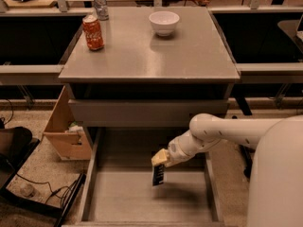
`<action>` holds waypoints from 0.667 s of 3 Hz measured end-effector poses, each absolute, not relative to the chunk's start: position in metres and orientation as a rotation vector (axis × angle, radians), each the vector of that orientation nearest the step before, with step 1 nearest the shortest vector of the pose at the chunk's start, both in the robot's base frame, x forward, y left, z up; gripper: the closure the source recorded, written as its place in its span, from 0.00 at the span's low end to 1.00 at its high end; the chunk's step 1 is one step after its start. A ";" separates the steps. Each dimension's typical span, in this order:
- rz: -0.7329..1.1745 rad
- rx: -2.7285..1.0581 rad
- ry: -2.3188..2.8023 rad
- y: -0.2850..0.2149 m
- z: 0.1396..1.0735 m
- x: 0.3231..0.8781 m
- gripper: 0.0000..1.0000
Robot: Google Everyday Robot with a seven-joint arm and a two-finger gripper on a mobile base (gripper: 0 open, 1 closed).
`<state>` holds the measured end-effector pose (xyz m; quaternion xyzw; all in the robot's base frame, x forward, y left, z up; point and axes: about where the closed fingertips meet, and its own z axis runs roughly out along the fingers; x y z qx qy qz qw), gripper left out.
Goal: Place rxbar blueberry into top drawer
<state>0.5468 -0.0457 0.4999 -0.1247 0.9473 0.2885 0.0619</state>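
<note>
The rxbar blueberry (pixel 158 175), a dark flat bar with white print, is upright at my gripper (pixel 160 160). The gripper is opening at the bar's top end and lets it go over the floor of the open top drawer (pixel 91 176), near the drawer's middle and a little above the floor. My white arm (pixel 222 131) reaches in from the right. The drawer is wide and grey, with low side walls and nothing lying on its floor.
On the cabinet top (pixel 189 56) stand a red-orange soda can (pixel 93 32), a white bowl (pixel 164 22) and a silver can (pixel 100 3). A plain grey drawer front (pixel 147 112) sits above the open drawer. A cardboard box (pixel 64 129) and cables (pixel 33 190) lie at the left.
</note>
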 end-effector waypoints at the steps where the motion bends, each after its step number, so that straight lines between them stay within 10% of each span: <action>1: 0.872 -0.377 2.864 -0.046 0.500 0.547 0.00; 2: 0.869 -0.392 2.863 -0.045 0.503 0.546 0.00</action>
